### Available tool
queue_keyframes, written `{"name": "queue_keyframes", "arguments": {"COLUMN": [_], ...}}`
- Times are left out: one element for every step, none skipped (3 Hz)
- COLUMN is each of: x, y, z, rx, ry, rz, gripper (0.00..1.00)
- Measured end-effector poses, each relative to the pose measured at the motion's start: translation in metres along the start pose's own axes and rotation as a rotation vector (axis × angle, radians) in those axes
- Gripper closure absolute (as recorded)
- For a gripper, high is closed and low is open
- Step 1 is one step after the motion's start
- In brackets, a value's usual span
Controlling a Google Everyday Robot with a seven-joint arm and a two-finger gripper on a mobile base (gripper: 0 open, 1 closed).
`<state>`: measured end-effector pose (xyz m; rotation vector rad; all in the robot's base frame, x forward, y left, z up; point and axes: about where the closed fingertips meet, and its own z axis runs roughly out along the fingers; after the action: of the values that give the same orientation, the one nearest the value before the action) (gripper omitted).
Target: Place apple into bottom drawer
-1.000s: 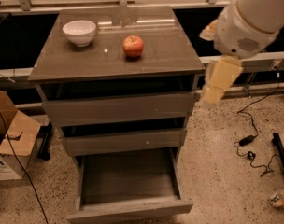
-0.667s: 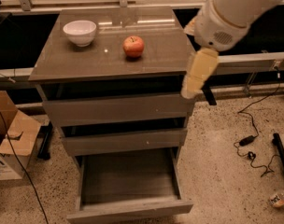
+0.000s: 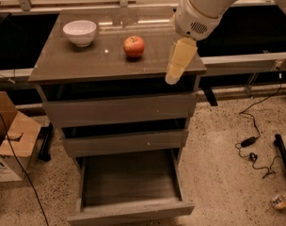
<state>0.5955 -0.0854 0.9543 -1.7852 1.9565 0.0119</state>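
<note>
- One claw [image 3: 174, 74] hangs at the bench's [image 3: 77, 62] front right edge; whether it is open or closed, cannot tell.
- Red apple [image 3: 134, 46] sits mid-bench, left of the claw, apart from it.
- Below, bottom drawer [image 3: 129, 180] stands pulled out.

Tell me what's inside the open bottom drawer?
Only bare wood shows in the grey-brown bottom drawer; its back hides under the middle drawer. The round red apple sits on the cabinet, left of the yellowish gripper.
</note>
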Motion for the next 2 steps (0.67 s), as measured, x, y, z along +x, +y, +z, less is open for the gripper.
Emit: {"name": "queue_keyframes", "arguments": {"x": [-0.009,-0.013], "y": [-0.018,-0.042], "z": [0.022,0.04], "rx": [0.015,0.03], "ry": [-0.021,-0.053], "rz": [0.012,0.028], "gripper": [0.0,0.0]}}
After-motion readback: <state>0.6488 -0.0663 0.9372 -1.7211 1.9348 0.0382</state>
